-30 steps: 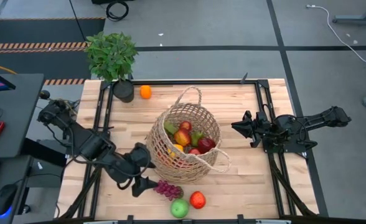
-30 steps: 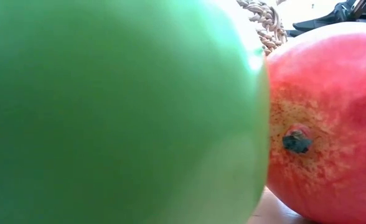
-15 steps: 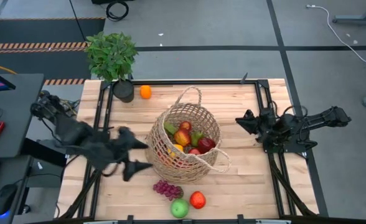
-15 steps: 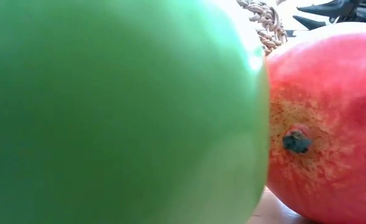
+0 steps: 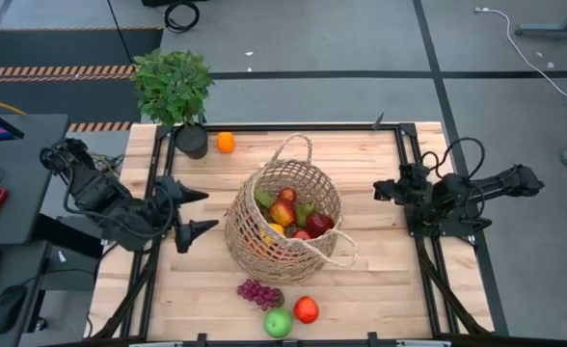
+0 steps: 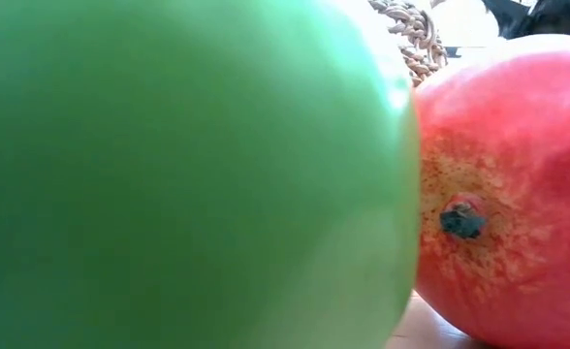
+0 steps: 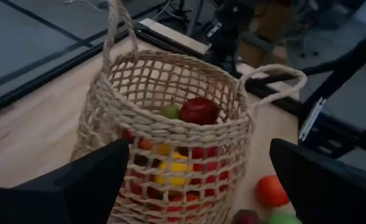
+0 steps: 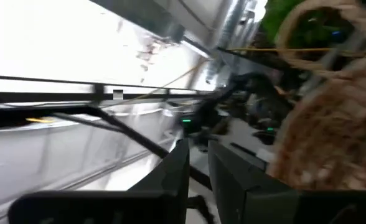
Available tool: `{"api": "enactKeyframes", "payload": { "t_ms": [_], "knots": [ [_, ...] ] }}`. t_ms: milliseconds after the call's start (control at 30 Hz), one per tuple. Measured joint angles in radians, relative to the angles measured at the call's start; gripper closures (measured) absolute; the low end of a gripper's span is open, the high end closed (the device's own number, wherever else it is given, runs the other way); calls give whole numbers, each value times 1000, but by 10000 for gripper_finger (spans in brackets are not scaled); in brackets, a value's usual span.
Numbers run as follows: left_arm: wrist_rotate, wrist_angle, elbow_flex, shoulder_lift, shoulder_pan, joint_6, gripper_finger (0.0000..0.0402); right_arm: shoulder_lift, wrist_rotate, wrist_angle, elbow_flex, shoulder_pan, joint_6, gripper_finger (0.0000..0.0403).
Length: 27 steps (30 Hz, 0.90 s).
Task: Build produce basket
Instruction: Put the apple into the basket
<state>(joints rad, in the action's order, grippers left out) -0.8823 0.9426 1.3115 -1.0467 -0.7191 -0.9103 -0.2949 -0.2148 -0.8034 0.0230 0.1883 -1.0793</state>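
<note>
Closest to you, along the near edge of the table (image 5: 361, 289), three pieces of the produce are not yet packed: a bunch of purple grapes (image 5: 259, 293), a green apple (image 5: 278, 323) and a red apple (image 5: 307, 309), lying just beside one another. From table height the green apple (image 6: 188, 174) and red apple (image 6: 508, 194) fill nearly the whole low view, so that camera tells you little else.

Farther back, at mid-table, the basket (image 5: 285, 220) stands upright and already holds a good share of the produce: red, yellow and green pieces show through its mouth and through the open weave in the left wrist view (image 7: 170, 143). At the far left corner one orange (image 5: 226, 143) sits beside the black pot of the potted plant (image 5: 174, 87), well apart from the basket.

So you are, by my reading, well past halfway, with four pieces left outside: the three near ones and the orange.

As for the arms, your left gripper (image 5: 193, 212) sits to the left of the basket, pointed at its side, fingers spread wide and carrying nothing. Your right gripper (image 5: 382, 191) is rising and turning, to the right of the basket near the table's right rail, its fingers drawn almost together with only a narrow slit between them, and nothing in them.
</note>
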Motion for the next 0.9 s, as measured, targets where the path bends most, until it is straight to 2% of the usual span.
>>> {"api": "enactKeyframes", "payload": {
  "t_ms": [167,267,400,533,700,900],
  "knots": [
    [1,-288,-208,146,12,116,5,-31,74,-5,126,25,37,338],
    [4,-449,-328,231,29,218,6,-93,107,30,239,61,146,338],
    [11,-609,-470,335,57,312,6,-201,135,242,415,103,317,338],
    [56,-720,-597,448,78,347,6,-343,124,445,574,130,362,338],
    [75,-778,-716,602,79,354,6,-511,118,539,737,181,380,338],
    [75,-854,-811,736,79,400,6,-672,-19,702,903,302,369,338]
  ]
}}
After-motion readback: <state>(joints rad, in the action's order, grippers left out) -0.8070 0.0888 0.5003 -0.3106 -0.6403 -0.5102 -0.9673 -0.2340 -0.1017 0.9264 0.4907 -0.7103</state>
